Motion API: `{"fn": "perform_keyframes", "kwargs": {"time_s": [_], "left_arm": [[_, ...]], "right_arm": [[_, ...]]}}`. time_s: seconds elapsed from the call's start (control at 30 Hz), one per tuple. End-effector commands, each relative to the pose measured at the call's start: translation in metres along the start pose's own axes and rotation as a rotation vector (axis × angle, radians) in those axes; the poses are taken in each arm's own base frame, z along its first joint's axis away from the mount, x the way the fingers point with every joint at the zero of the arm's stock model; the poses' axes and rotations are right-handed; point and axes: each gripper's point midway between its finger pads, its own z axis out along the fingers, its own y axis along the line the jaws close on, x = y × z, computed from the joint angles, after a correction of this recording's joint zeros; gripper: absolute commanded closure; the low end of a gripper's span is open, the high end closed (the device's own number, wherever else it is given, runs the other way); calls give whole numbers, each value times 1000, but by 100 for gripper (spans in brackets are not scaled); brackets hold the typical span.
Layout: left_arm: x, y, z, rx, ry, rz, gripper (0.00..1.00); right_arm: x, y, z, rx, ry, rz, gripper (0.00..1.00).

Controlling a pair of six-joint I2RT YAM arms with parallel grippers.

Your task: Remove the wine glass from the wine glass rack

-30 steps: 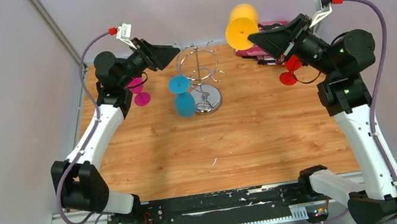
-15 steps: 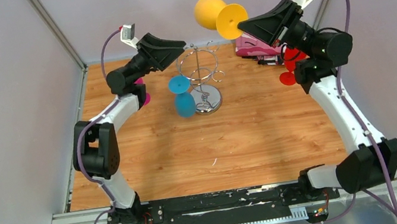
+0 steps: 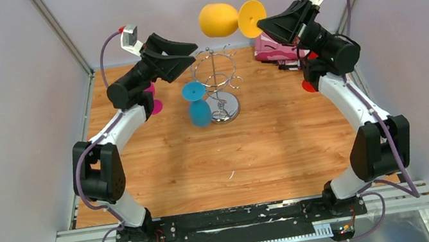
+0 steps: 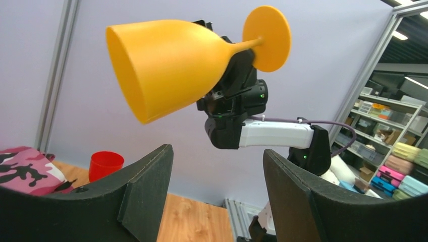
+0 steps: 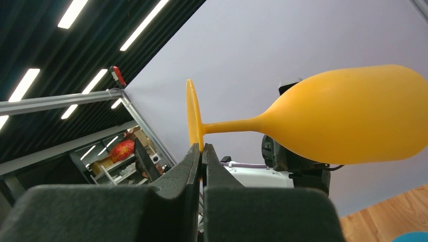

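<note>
One orange wine glass (image 3: 218, 19) hangs sideways over the far edge of the table (image 3: 268, 145), clear of the wine glass rack (image 3: 217, 81), its foot rim hidden inside your pinching right gripper (image 3: 260, 23); your left gripper (image 3: 188, 52) gapes.

Nothing readable in any view right now. The orange wine glass (image 4: 166, 65) is plain, with no print or logo showing. Far back in the left wrist view, the storage bins (image 4: 406, 150) are too small and blurred to make out any lettering.
</note>
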Motion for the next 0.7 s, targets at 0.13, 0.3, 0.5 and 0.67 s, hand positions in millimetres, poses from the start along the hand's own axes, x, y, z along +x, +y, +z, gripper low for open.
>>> {"fn": "perform_keyframes", "kwargs": {"time_s": [0.13,0.3,0.5,0.67], "left_arm": [[-5,-7,-3,35,-8,76,29],[-13,-8,2,50,-19,74,29],[-20,-16,7,67,-29,89,29],[-20,-18,7,71,-25,92,28]], "right_arm": [[16,61,-3,-133,32,-119,100],[35,51,1,-141,57,-61,100],[51,35,7,-142,81,-3,100],[63,29,13,-153,103,28,100]]}}
